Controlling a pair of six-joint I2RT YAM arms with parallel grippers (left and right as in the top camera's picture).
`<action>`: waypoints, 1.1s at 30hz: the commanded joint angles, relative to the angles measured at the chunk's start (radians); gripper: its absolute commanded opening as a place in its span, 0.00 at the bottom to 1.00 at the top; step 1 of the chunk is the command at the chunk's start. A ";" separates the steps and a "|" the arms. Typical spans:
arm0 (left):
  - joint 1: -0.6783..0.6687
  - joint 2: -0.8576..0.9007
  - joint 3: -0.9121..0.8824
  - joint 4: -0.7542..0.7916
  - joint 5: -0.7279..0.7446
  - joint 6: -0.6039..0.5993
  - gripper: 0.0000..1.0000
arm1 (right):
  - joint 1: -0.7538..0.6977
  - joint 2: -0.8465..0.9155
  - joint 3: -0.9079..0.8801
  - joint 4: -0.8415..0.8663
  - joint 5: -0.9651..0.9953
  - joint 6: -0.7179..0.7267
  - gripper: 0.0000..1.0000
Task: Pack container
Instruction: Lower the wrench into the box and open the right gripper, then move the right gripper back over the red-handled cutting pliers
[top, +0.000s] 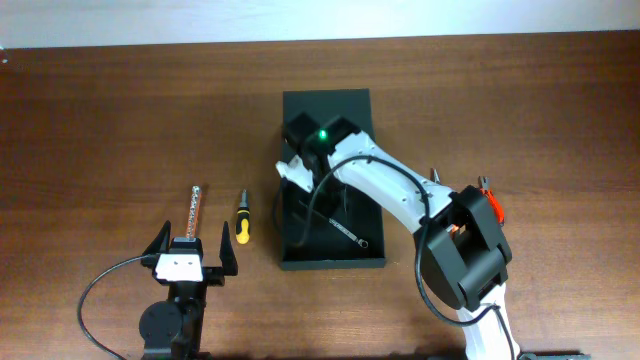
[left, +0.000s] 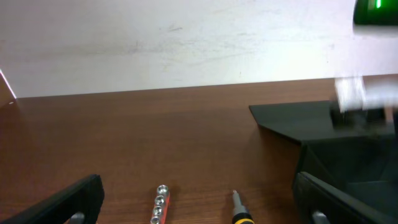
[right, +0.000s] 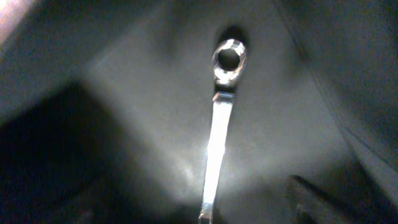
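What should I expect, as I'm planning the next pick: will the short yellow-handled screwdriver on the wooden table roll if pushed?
Probably: the short yellow-handled screwdriver has a seemingly round handle and lies flat on the wooden table, so a sideways push may roll it. It looks rigid, and likely light, being tiny beside the dark rectangular box.

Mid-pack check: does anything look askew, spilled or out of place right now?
Nothing stands out. The wrench lies flat on the floor of the container; the screwdriver and the socket rail lie on the table left of it, not yet packed. Nothing looks spilled or damaged.
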 joint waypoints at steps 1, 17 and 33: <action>-0.002 -0.008 -0.005 -0.003 -0.007 0.016 0.99 | -0.024 -0.013 0.203 -0.085 0.057 0.043 0.99; -0.002 -0.008 -0.005 -0.003 -0.007 0.016 0.99 | -0.314 -0.169 0.718 -0.454 0.239 0.298 0.99; -0.002 -0.008 -0.005 -0.003 -0.006 0.016 0.99 | -0.529 -0.436 0.026 -0.431 0.483 0.476 0.99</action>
